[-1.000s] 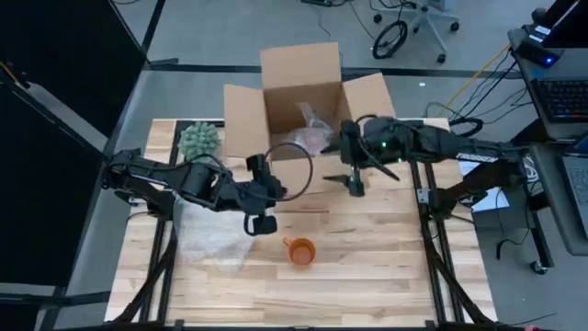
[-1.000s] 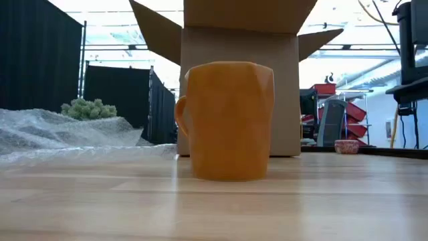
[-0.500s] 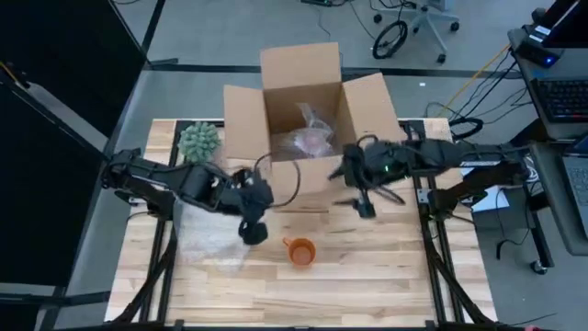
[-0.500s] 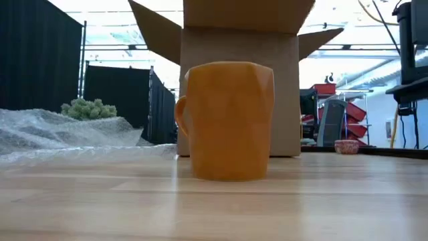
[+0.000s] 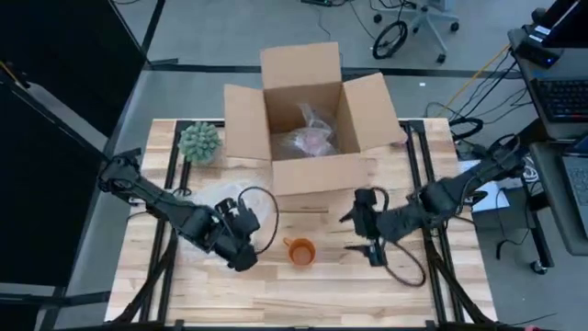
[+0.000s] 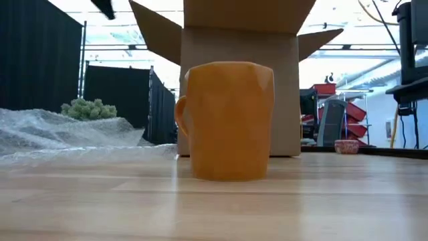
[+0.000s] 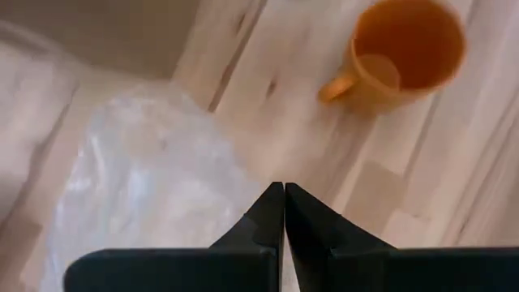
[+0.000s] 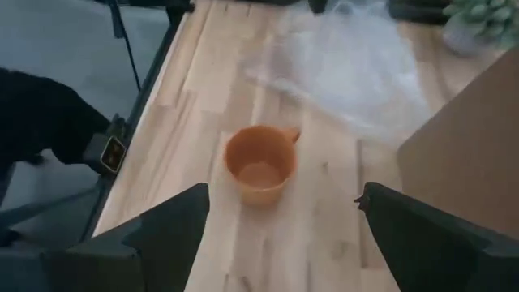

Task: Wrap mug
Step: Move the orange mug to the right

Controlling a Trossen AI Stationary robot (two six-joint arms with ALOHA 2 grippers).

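Orange mug [image 5: 300,250] upright on bare table [image 5: 395,285] between grippers: left gripper [image 5: 241,258] fingers pressed together beside bubble wrap [image 5: 209,225], right gripper [image 5: 365,232] spread wide, holding nothing.

mug [image 5: 300,250]: matt orange | table [image 5: 367,285]: pale wood | box [image 5: 317,173]: cardboard

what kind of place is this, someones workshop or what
Most likely a robotics lab or test space set up as a packing station. A wooden table carries an open cardboard box, bubble wrap and an orange mug; around it stand office chairs, black curtains and loose cables.
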